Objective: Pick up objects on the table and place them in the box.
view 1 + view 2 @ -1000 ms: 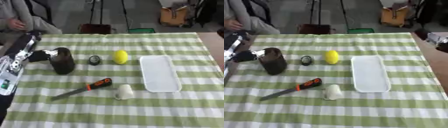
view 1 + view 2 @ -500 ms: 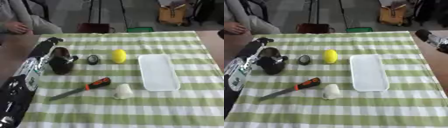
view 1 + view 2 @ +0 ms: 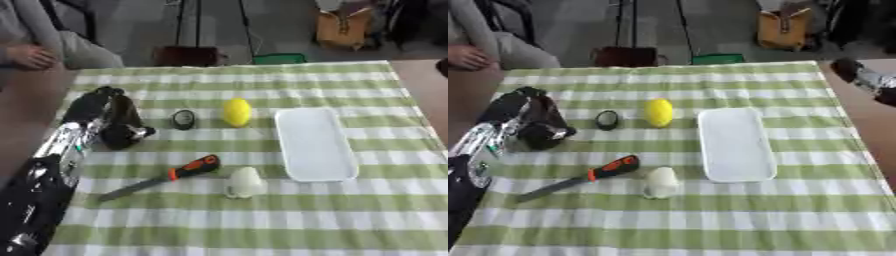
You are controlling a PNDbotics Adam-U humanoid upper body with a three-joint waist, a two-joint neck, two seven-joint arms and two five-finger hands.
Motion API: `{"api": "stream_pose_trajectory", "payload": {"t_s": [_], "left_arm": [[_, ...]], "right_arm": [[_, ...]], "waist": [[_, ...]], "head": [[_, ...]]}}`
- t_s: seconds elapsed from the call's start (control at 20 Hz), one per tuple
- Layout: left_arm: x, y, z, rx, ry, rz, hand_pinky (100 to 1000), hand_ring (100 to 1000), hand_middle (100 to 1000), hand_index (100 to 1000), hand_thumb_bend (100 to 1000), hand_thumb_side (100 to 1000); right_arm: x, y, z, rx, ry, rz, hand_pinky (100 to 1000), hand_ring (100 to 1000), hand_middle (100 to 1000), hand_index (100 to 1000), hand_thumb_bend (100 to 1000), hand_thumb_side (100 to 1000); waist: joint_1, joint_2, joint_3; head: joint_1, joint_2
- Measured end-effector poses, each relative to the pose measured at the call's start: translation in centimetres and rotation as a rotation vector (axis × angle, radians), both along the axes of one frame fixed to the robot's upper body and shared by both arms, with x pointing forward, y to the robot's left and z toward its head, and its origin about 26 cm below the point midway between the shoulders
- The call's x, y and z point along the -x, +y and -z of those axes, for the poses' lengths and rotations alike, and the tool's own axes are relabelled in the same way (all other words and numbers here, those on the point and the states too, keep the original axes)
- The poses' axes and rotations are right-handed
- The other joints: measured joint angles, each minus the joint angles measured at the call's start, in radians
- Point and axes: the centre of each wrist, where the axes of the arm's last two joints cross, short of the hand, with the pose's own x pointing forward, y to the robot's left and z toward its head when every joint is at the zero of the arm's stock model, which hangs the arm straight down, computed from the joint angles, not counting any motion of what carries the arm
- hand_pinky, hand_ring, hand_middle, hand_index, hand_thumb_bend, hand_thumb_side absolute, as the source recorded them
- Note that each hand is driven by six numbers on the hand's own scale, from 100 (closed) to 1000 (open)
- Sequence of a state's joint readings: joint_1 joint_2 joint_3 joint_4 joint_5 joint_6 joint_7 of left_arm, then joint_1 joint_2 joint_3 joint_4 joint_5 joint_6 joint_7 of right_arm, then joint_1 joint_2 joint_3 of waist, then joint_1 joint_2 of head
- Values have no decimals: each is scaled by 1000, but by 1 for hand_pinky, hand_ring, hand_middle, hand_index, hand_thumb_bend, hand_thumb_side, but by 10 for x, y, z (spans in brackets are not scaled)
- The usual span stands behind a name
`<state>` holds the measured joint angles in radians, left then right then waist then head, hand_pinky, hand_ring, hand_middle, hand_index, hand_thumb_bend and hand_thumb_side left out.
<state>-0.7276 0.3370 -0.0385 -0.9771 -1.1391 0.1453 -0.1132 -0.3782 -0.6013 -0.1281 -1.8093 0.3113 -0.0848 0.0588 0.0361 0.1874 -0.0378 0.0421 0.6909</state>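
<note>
at table's left edge | left robot hand (image 3: 112, 117) curled round dark cup (image 3: 121, 131) | right robot hand (image 3: 852, 70): fingers unclear

A green-and-white checked tablecloth (image 3: 262, 230) covers the table; beyond its far edge stand a dark red stool (image 3: 185, 55) and a tan bag (image 3: 343, 30) (far right).

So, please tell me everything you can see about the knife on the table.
The knife lies flat on the green checked cloth, near the front, pointing diagonally. Its handle is orange and black and looks like plastic; it points up and right. The grey blade points down and left. A white cup lies just right of the handle, apart from it. No hand touches the knife.
</note>
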Motion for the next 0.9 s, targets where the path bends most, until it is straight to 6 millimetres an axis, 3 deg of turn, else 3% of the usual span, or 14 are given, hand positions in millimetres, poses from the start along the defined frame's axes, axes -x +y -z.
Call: {"api": "stream_pose_trajectory", "payload": {"t_s": [0.15,0.2,0.25,0.4,0.7,0.9], "left_arm": [[2,0,-3,-9,-7,-38,276,433,676,814,355,164],[2,-1,-6,-7,-13,-47,276,433,676,814,355,164],[2,-2,-9,-5,-20,-51,228,404,661,801,276,112],[4,-5,-24,3,-46,-43,203,390,648,792,246,108],[6,-20,-87,38,-147,54,208,396,652,794,235,119],[2,-54,-133,43,-202,206,228,414,653,793,228,127]], "right_arm": [[0,0,0,0,1,0,541,595,685,850,711,537],[0,0,1,0,2,0,541,595,685,850,711,537],[0,-1,1,0,3,0,541,595,685,850,711,537],[-1,-1,1,0,5,2,541,595,686,849,710,540],[-1,-1,2,-1,7,3,541,595,686,850,711,540],[-2,-1,2,1,8,-1,543,596,687,851,712,542]], "waist": [[-1,0,1],[-2,0,1],[-2,0,1],[-2,0,1],[-1,-1,-2],[-1,-8,-24]], "head": [[0,0],[0,0],[0,0],[0,2],[-1,4],[9,5]]}}
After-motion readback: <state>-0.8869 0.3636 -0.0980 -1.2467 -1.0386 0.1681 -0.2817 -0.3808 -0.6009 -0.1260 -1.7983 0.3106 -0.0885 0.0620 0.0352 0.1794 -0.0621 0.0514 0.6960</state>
